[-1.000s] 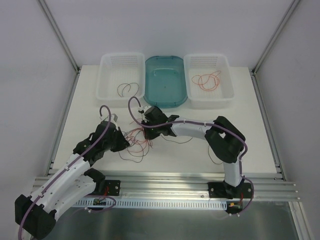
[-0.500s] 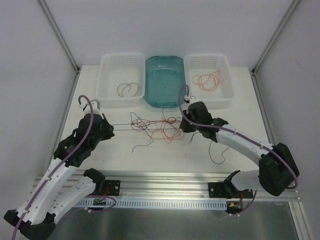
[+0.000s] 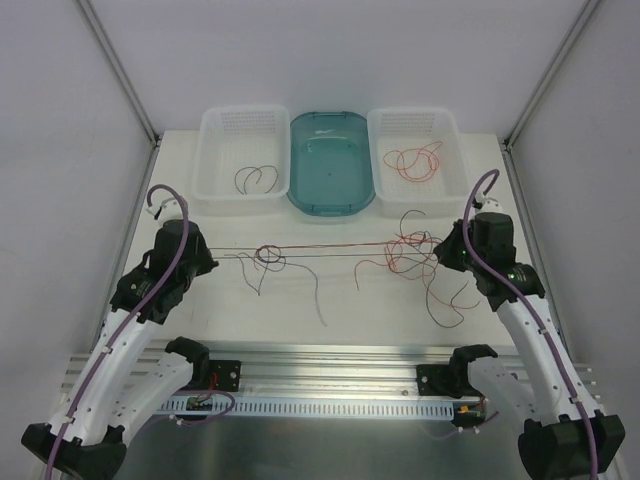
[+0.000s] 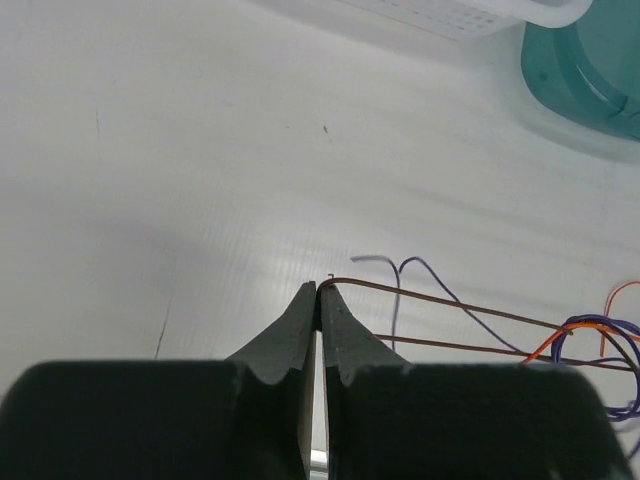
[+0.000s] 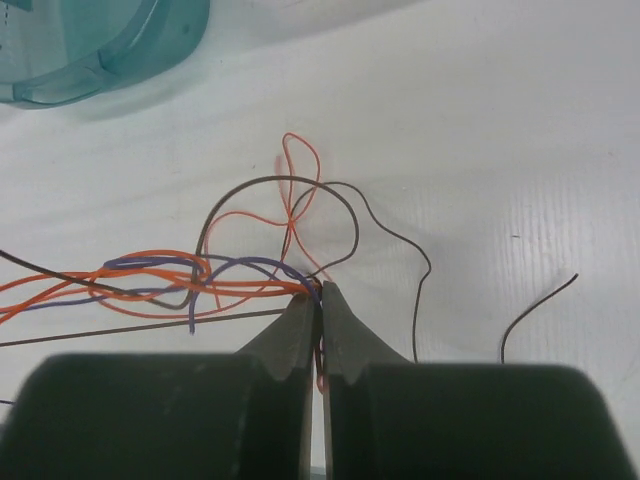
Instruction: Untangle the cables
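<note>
Tabletop (image 3: pixel 380 315) lies bare, smooth and white toward its near edge, with open room between my arms. My left gripper (image 4: pixel 318 292) pinches a brown strand (image 4: pixel 450 303); my right gripper (image 5: pixel 320 293) clamps orange and purple ones. The cables (image 3: pixel 330 247), hair-thin and curly, stretch taut between them, short of the latticed baskets (image 3: pixel 240 203) and the teal tub (image 3: pixel 332 210).

Your white table (image 3: pixel 390 325) sits inside a plain white enclosure with a back wall (image 3: pixel 330 50), a left wall (image 3: pixel 50 150) and a right wall (image 3: pixel 600 180), joined by slanting aluminium posts (image 3: pixel 118 70). The light is soft and even, with faint shadows. Along the near edge you have a ribbed aluminium rail (image 3: pixel 330 360), and below it a dull metal sheet (image 3: pixel 330 450).
</note>
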Robot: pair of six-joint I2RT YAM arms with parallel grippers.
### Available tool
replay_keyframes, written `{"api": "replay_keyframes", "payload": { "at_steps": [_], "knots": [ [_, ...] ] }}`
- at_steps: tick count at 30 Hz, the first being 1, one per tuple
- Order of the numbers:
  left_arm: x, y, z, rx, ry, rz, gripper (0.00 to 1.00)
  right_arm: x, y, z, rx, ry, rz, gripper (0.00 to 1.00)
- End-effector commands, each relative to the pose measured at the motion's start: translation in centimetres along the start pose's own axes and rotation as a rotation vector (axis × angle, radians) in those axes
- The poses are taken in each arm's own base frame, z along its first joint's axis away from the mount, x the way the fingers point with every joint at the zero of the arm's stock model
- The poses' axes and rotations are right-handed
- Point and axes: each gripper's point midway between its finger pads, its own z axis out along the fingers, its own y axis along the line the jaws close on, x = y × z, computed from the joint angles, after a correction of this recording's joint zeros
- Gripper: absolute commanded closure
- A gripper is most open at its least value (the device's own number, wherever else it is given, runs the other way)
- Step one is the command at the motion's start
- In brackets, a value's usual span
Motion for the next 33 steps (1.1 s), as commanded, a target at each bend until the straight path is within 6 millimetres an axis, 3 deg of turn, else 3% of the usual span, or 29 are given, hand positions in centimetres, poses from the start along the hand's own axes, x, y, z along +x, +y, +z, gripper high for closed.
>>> {"api": "replay_keyframes", "payload": {
  "at_steps": [1, 9, 13, 16, 17, 19, 22, 25, 28, 29, 30, 31, 33],
  "knots": [
    [-0.4, 5.4, 0.1, -0.261, -0.033, 0.103, 1.0, -2.4, -3.6, -2.9, 0.17, -0.081, 0.021, 0.99],
    [0.1, 7.0, 0.7, -0.349, -0.011, 0.126, 1.0, -7.5, -5.2, -7.8, 0.263, -0.244, 0.098, 0.97],
    [0.1, 7.0, 0.9, -0.353, 0.0, 0.128, 1.0, -8.4, -5.3, -8.6, 0.256, -0.259, 0.128, 0.93],
    [0.6, 5.3, 1.3, -0.261, 0.032, 0.12, 1.0, -7.5, -2.9, -7.6, 0.113, -0.201, 0.095, 0.94],
    [1.4, 3.6, 1.5, -0.163, 0.073, 0.112, 0.99, -7.0, -2.6, -7.2, 0.086, -0.175, 0.094, 0.95],
    [2.1, 2.1, 1.6, -0.08, 0.109, 0.093, 0.99, -5.8, -1.5, -6.1, 0.015, -0.123, 0.085, 0.97],
    [4.0, -0.6, 1.9, 0.067, 0.185, 0.055, 0.99, -2.8, -2.0, -3.9, 0.023, -0.023, 0.083, 0.98],
    [5.8, -2.4, 2.1, 0.164, 0.264, 0.038, 0.89, -0.3, -2.4, -1.9, 0.035, 0.06, 0.083, 0.98],
    [7.0, -2.8, 2.4, 0.19, 0.309, 0.033, 0.66, 1.7, -2.9, -0.5, 0.071, 0.122, 0.069, 0.92],
    [7.2, -2.8, 2.4, 0.193, 0.314, 0.034, 0.58, 2.2, -3.2, 0.1, 0.087, 0.147, 0.069, 0.84],
    [7.2, -2.8, 2.4, 0.194, 0.314, 0.038, 0.41, 2.8, -3.5, 0.4, 0.099, 0.165, 0.065, 0.77],
    [7.5, -3.4, 2.1, 0.229, 0.331, 0.036, 0.34, 3.1, -3.6, 0.6, 0.113, 0.171, 0.055, 0.62],
    [7.5, -3.9, 1.8, 0.267, 0.336, 0.048, 0.22, 3.2, -3.3, 0.9, 0.114, 0.171, 0.033, 0.51]
  ]
}}
